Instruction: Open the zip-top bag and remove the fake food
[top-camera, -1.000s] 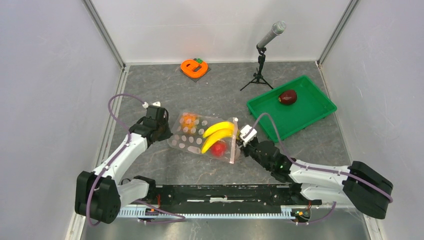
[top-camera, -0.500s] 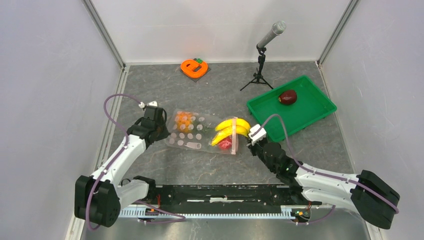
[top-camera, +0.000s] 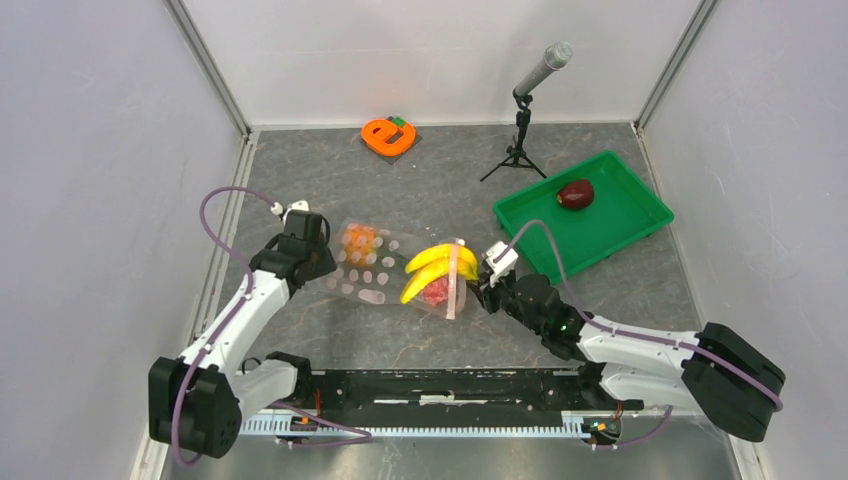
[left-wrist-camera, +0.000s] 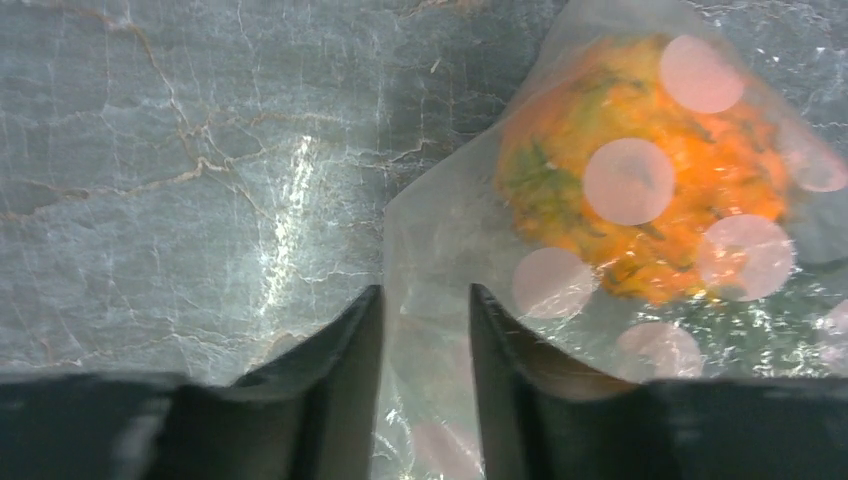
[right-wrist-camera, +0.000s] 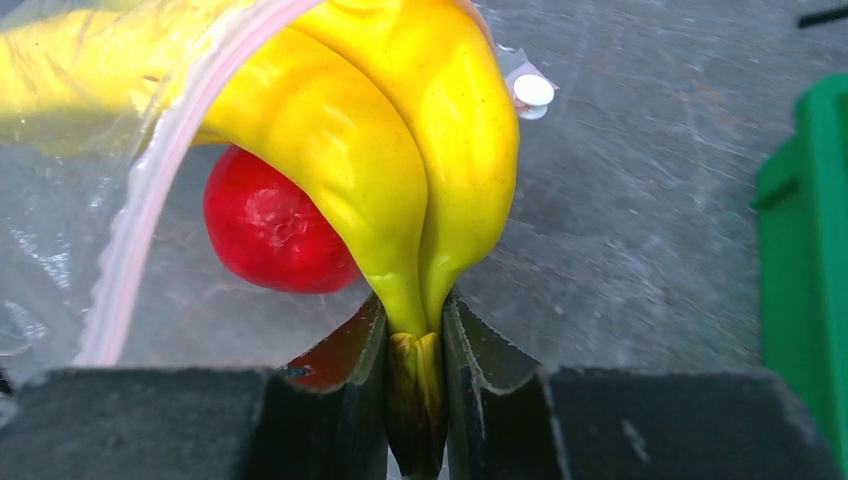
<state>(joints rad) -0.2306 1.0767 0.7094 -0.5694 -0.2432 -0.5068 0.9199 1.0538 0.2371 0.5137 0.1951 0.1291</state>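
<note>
1. Your right gripper (right-wrist-camera: 415, 320) is clamped on the brown stem of the yellow plastic banana bunch (right-wrist-camera: 400, 150). Both fingers press against the stem from either side.
2. The banana bunch lies across the mouth of the clear, pink-dotted plastic zip-top bag (top-camera: 385, 268). Its stem end sticks out past the pink zip strip (right-wrist-camera: 150, 190), and the rest of it is under the film.
3. The small round red plastic apple (right-wrist-camera: 265, 230) sits inside the bag, tucked under the bananas just behind the zip strip.
4. Your left gripper (left-wrist-camera: 425, 300) has its jaws standing apart. The closed end of the bag lies on the table below them, and the fingers are not pressed together on it.
5. The orange plastic pineapple with green flecks (left-wrist-camera: 640, 170) is inside the bag near that left end, just beyond the left fingertips.
6. The bag lies on the grey marbled table surface (top-camera: 440, 190) between your two arms, with its mouth towards the right arm.
7. The dark maroon rounded plastic fruit (top-camera: 575, 193) rests in the shallow green plastic tray (top-camera: 620, 225), well apart from the bag at the right rear.
8. At the back of the table stand an orange "e"-shaped object (top-camera: 386, 135) and a grey microphone on a small black tripod (top-camera: 543, 70).
</note>
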